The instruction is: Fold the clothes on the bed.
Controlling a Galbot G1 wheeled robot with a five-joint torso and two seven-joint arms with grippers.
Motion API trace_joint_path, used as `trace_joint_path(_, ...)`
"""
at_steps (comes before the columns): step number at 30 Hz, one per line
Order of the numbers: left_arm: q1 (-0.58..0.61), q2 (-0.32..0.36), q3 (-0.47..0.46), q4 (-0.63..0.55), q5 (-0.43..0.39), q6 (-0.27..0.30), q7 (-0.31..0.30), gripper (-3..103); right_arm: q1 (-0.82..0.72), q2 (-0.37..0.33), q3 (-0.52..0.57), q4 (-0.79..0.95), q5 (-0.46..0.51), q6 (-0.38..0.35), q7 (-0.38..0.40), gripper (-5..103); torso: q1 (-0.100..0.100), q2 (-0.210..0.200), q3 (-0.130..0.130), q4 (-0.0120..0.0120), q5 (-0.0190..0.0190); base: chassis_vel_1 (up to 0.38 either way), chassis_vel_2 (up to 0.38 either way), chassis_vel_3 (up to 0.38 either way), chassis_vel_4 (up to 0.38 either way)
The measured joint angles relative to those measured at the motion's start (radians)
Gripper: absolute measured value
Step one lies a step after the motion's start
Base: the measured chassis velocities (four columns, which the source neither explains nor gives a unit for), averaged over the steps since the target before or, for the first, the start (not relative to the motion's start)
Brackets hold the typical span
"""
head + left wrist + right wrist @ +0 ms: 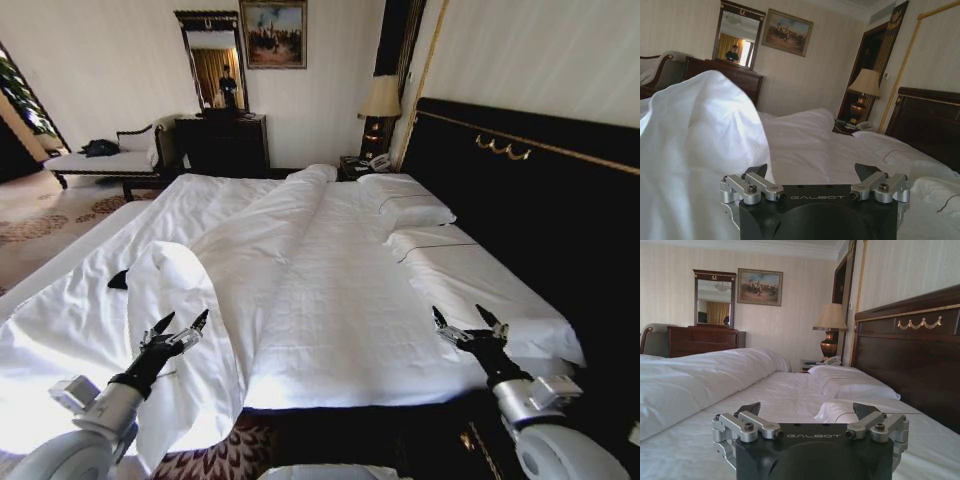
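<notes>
Both arms hung over the near edge of the bed (340, 330), the left gripper (180, 328) at seven o'clock and the right gripper (468, 322) at five, each with fingers apart and empty. A small piece of the black clothes (119, 280) showed at nine o'clock, beside the bunched white duvet (190, 300).

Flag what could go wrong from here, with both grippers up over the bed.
1. The black top is mostly hidden under the bunched duvet; only a dark corner shows, so a grasp could catch duvet instead.
2. The left gripper, open, hovers right beside that duvet hump, which blocks much of its wrist view; reaching blind is likely.
3. The right gripper, open, hovers over bare sheet near the pillows, far from the top, so two-handed folding needs a long reach or a reposition.
</notes>
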Motion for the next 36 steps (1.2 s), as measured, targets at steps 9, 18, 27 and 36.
trace_joint_path(9,-0.010,0.005,0.000,-0.020,-0.007,-0.006,-0.003,98,0.003,0.000,-0.004,0.003,0.003,0.001,0.012,100,0.000,0.000,0.000,-0.0001,0.0001,-0.026,0.027,0.027,-0.022)
trace_joint_path(18,-0.010,0.007,0.006,-0.016,-0.013,-0.007,-0.005,98,0.005,-0.002,-0.004,0.007,0.004,0.005,0.012,100,0.000,0.000,0.000,-0.0001,0.0001,0.094,0.068,-0.102,-0.079)
trace_joint_path(27,-0.006,0.010,0.008,-0.012,-0.012,-0.005,-0.006,98,0.003,0.001,-0.005,0.006,0.001,0.008,0.012,100,0.000,0.000,0.000,-0.0001,-0.0002,0.211,0.236,-0.203,-0.236)
trace_joint_path(36,-0.003,0.012,0.008,-0.010,-0.018,-0.010,-0.001,98,0.004,0.003,-0.004,0.006,0.001,0.009,0.008,100,0.000,0.000,0.000,0.0001,0.0001,0.336,0.323,-0.335,-0.325)
